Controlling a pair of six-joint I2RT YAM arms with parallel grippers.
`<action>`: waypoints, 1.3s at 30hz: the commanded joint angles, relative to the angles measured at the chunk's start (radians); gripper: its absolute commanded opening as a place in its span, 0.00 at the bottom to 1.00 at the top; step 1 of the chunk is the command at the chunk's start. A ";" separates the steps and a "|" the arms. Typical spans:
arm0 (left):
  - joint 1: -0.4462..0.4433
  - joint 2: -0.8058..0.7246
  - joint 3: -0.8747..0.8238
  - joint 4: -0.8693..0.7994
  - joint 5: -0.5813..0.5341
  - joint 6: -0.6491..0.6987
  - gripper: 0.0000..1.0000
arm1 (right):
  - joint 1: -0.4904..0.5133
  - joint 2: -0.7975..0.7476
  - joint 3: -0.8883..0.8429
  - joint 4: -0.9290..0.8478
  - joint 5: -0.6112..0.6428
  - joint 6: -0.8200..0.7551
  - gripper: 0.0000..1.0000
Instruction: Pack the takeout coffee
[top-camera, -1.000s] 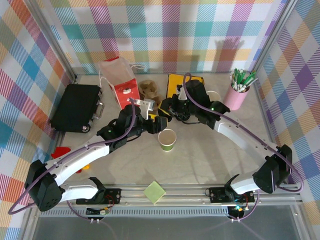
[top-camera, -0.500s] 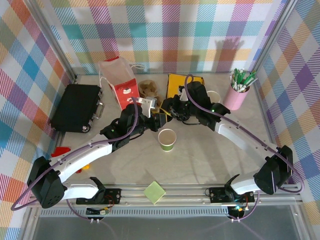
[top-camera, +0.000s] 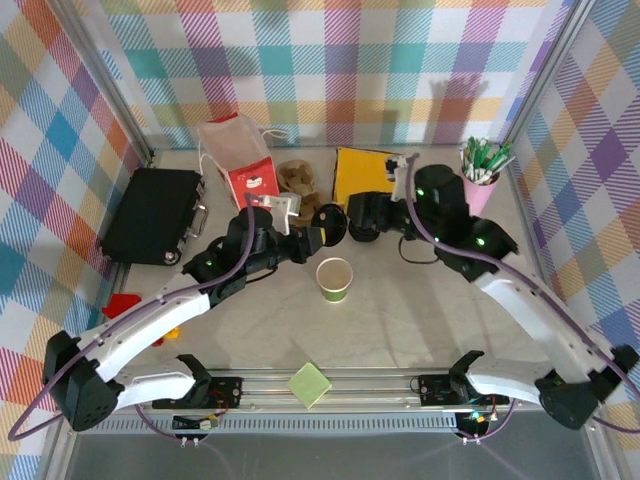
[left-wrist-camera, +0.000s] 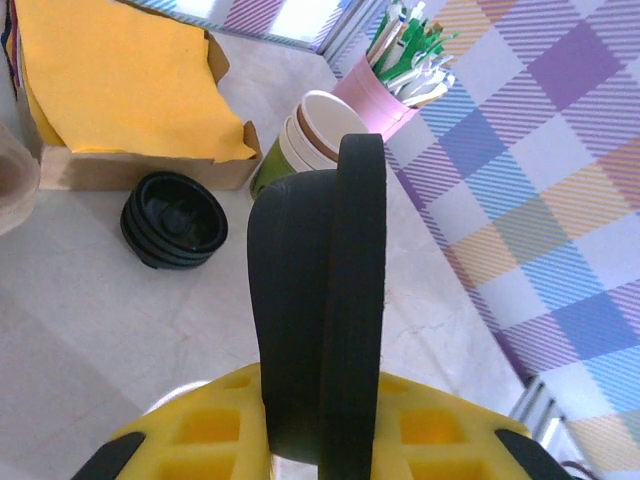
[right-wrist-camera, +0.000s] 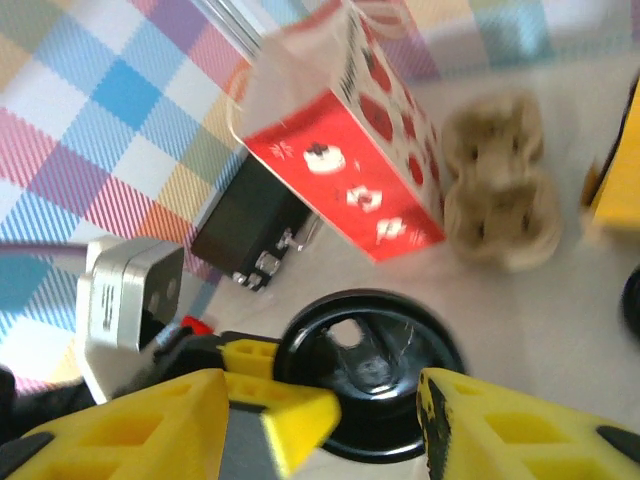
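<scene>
**A:** Where does the takeout coffee cup (top-camera: 334, 279) stand?

**B:** Upright mid-tabletop (top-camera: 420, 300), cream mouth open. The left end effector (top-camera: 318, 232) hangs just at its 12 o'clock, pinching a black lid (left-wrist-camera: 320, 300).

**A:** What do the wrist cameras add?

**B:** The left wrist sees that lid edge-on, clamped between yellow fingers (left-wrist-camera: 200, 440). Beyond it, at 10 o'clock, lies a stack of lids (left-wrist-camera: 172, 220); a stack of cups (left-wrist-camera: 305, 135) stands at 12 o'clock; a pink pen cup (left-wrist-camera: 385, 95) sits toward 1 o'clock. The right wrist shows the lid face-on, lying beyond the tips of the spread fingers of the right end effector (right-wrist-camera: 365, 405). Behind the lid stand a red bag (right-wrist-camera: 350, 170) at 12 o'clock, a cup carrier (right-wrist-camera: 500, 200) at 2 o'clock and a black case (right-wrist-camera: 250, 225) at 10 o'clock.

**A:** What has changed from half a second ago?

**B:** The right arm has swung out toward 3 o'clock, its end effector drawn slightly off the left one; the lid now shows as a disc from overhead; the cup has not moved.
</scene>
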 joint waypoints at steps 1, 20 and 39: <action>0.031 -0.059 0.049 -0.131 0.036 -0.108 0.06 | 0.016 -0.078 -0.115 0.083 0.016 -0.343 0.52; 0.079 -0.094 0.130 -0.228 0.263 -0.433 0.05 | 0.300 -0.081 -0.527 0.735 0.202 -1.331 0.54; 0.100 -0.108 0.110 -0.277 0.220 -0.428 0.08 | 0.337 -0.085 -0.460 0.603 0.275 -1.302 0.05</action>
